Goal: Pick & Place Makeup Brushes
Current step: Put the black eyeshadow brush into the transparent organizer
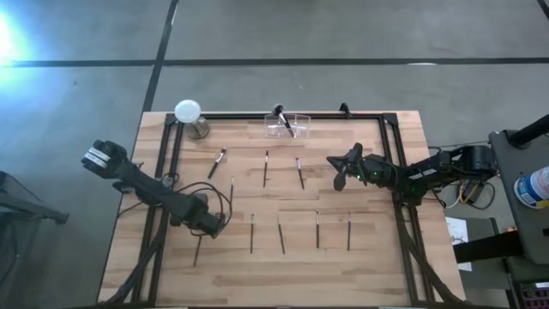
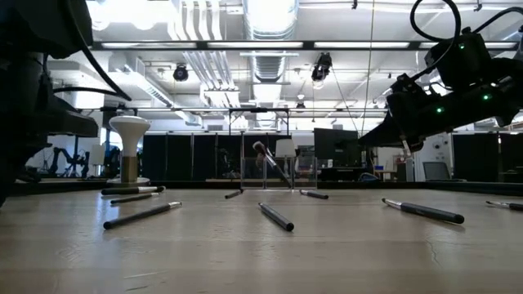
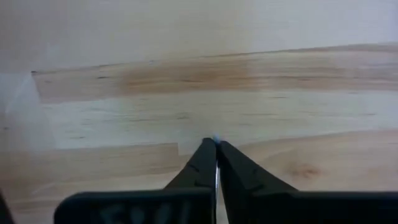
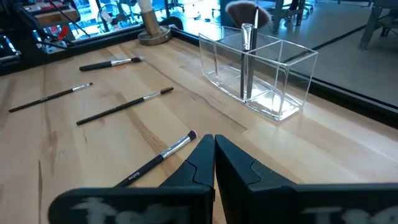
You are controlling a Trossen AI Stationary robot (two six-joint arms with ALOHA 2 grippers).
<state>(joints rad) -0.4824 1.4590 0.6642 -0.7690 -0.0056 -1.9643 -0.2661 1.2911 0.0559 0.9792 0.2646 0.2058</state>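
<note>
wooden bench carries the makeup brushes in loose rows in front of the clear box at its far edge — one fluffy brush already stands inside that box. the left claw is pinched narrow on a thin silvery brush shaft, well in front of the box. the right claw — closed, holding nothing — hangs near the box.

brushes on table, closed tool
</note>
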